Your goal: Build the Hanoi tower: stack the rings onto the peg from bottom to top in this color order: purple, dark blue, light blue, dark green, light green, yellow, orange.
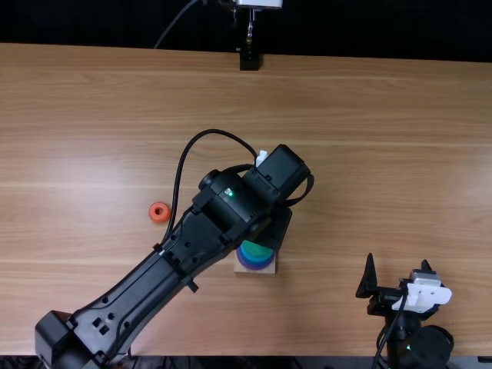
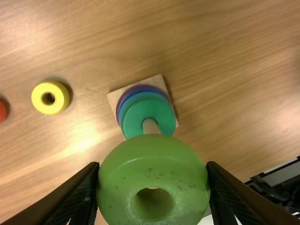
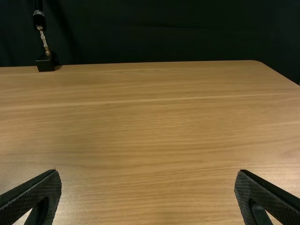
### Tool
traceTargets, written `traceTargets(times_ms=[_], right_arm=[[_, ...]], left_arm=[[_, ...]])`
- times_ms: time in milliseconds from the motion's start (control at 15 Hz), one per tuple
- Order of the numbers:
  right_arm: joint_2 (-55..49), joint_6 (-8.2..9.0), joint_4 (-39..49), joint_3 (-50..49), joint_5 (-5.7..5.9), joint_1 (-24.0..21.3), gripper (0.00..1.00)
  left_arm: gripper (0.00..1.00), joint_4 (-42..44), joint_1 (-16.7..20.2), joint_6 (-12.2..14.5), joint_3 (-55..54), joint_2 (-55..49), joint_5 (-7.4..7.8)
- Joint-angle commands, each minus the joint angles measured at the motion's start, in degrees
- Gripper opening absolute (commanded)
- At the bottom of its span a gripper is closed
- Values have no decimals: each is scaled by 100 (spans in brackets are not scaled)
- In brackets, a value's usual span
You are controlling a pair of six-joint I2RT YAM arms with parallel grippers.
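We clamp the light green ring point(image 2: 153, 179) by its sides in the left claw point(image 2: 153, 165), near the peg point(image 2: 150, 126), likely to leave its hole free for threading; the right claw point(image 3: 148, 173) is spread.

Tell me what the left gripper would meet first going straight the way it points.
Probably the peg, just past the light green ring in the left gripper; depth is unclear, so the ring may instead slide over it.

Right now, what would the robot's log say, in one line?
left gripper: holding light green ring; peg: dark green ring on top; yellow ring, orange ring: on table; right gripper: open
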Motion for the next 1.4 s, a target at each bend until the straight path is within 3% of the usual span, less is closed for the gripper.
traceTargets(times_ms=[0, 600, 667, 867, 933, 1333], right_arm=[[-73, -1, -366, -352, 98, -54, 100], [-73, -1, -366, -352, 98, -54, 100], [-73, -1, -366, -352, 87, -54, 100], [-73, -1, -366, -352, 98, -54, 100], [-73, -1, -366, -352, 87, -54, 100], [-73, -1, -366, -352, 87, -54, 100]], left_arm=[[0, 1, -84, -55, 259, 105, 22], [0, -31, -172, -44, 224, 281, 22], [5, -31, -164, -44, 215, 272, 22], [96, -105, -155, -44, 171, 255, 33], [100, -126, -146, -44, 145, 255, 43], [100, -63, -93, -44, 101, 211, 12]])
